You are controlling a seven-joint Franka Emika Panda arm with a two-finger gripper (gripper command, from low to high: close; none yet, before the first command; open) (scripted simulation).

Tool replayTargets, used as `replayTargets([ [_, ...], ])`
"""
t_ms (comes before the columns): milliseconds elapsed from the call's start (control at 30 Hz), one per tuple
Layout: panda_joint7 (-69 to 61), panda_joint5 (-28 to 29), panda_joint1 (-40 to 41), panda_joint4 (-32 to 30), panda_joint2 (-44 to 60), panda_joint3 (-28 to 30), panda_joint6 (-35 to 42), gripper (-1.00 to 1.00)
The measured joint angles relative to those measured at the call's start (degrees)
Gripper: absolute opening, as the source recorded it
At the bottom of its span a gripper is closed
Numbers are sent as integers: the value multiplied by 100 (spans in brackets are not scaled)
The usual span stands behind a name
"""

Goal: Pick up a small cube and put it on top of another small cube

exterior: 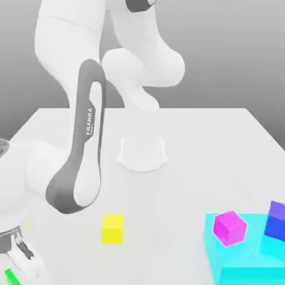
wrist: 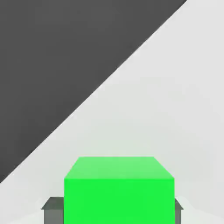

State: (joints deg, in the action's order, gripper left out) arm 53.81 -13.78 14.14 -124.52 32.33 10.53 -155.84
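The small green cube (wrist: 119, 190) sits between my two grey fingertips (wrist: 53, 211), which press against its sides. In the exterior view my gripper (exterior: 15, 266) is low at the table's near corner on the exterior view's left, shut on the green cube (exterior: 9, 275), of which just a sliver shows. The yellow cube (exterior: 112, 228) rests on the table to the exterior view's right of the gripper, apart from it. A magenta cube (exterior: 230, 227) lies on a cyan block (exterior: 245, 261).
A blue and purple cube (exterior: 275, 220) stands at the exterior view's right edge on the cyan block. The arm's white base (exterior: 142, 153) stands mid-table. The table edge (wrist: 109, 81) runs close to the green cube, with dark floor beyond.
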Motion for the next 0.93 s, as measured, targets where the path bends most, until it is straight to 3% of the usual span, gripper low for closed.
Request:
replayTargets([
  [167, 74, 352, -290, -208, -848, 114, 632, -100],
  [700, -2594, 1215, -2374, -921, -2644, -2181, 1661, -100],
  [800, -3074, 1520, -2981, -968, -2532, -2573, 1503, -100],
  [833, -3164, 1693, -3100, -980, -2363, -2651, 1332, 100],
  [933, -3164, 1693, -3100, -980, -2363, -2651, 1332, 100],
])
